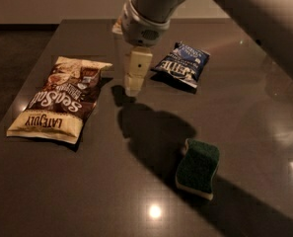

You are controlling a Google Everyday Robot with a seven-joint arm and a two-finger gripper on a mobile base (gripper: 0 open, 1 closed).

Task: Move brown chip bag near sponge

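The brown chip bag (59, 98) lies flat on the left of the dark table, its cream "LATE JULY" band toward me. The sponge (198, 168), green top over a pale base, lies at the front right, well apart from the bag. My gripper (132, 89) hangs from the arm over the middle of the table, just right of the bag's top right corner and above the surface. It holds nothing that I can see.
A smaller dark blue chip bag (182, 65) lies right of the gripper. The dark table (87, 191) ends at the left and far edges. The arm's shadow falls between the gripper and the sponge.
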